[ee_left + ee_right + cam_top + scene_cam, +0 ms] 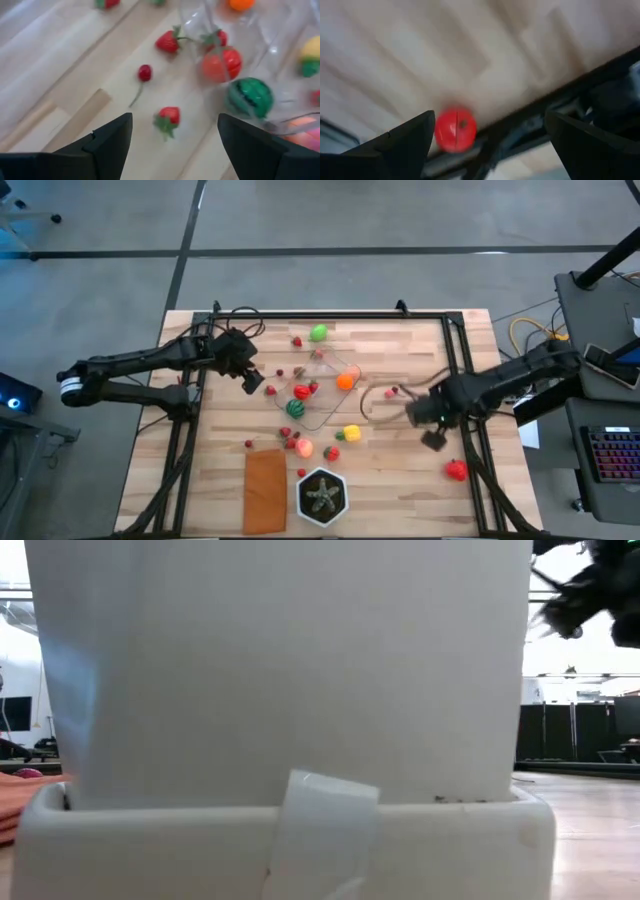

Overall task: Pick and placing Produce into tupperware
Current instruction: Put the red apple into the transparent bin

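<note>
So from overhead, my left tool (pixel 250 375) is hanging over the left side of the counter (pixel 400 490), fingers spread wide with nothing between them. In its wrist view I'm looking past both dark fingers (pixel 107 137) at a small strawberry (pixel 169 117) on the wood right between them, with a cherry (pixel 144 73) on a stem a bit further out and another strawberry (pixel 167 42) beyond that.

Moving toward the middle, the tupperware (pixel 335 385) sits roughly center of the counter, turned at an angle. There's an orange piece (pixel 345 381) inside it, a red tomato-looking one (pixel 301 391) and a striped dark green one (pixel 295 408) at its left end; can't quite tell if those two are inside the wall or just against it. A green piece (pixel 318 333) sits near the far edge, a yellow one (pixel 351 433) just on the near side of the container, and small red bits are scattered around. Closer to me there's a flat orange-brown rectangle (pixel 265 490) and beside it a white hexagonal pot (pixel 322 496) with a green star-shaped plant.

Over on the right, my right tool (pixel 432 425) hovers near the counter's right rail, fingers wide and empty. A red piece (pixel 456 470) lies on the wood nearby, towards the near right corner, and shows up blurry in that wrist view too.

Low cam is basically blocked by a white box (pixel 280 740).
</note>
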